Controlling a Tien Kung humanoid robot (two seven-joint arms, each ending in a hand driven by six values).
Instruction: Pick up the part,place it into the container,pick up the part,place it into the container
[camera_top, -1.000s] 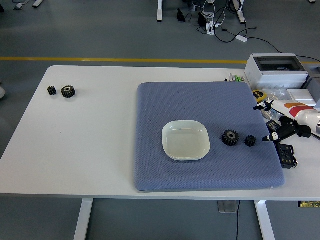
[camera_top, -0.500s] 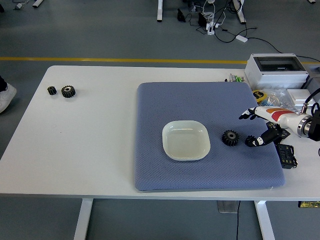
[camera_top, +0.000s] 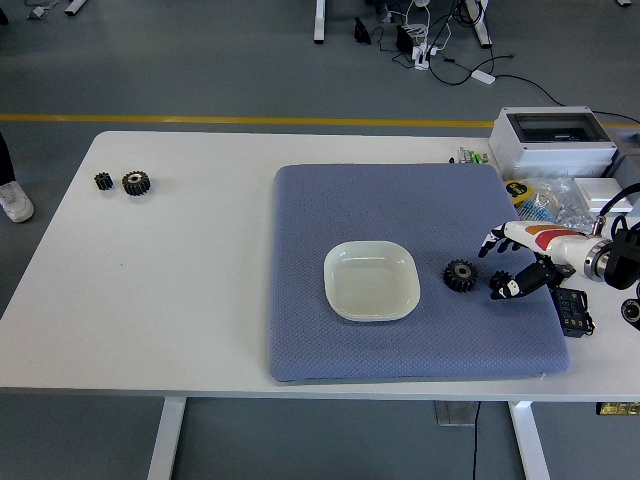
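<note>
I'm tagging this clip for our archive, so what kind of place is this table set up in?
Probably a robotics lab or workshop. A white table stands on a bare grey floor marked with a yellow line, cables and a power strip lie beyond it, and black gears sit on a blue mat.

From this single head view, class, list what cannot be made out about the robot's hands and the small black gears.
- Small black gear on the blue mat: hidden behind the right hand, so contact or grasp cannot be told.
- Left hand: outside the picture.
- Two black gears at the white table's far left: too small to count teeth.
- Right arm: cut off by the right edge.
- Larger black gear beside the white square dish: bore detail blurred.
</note>
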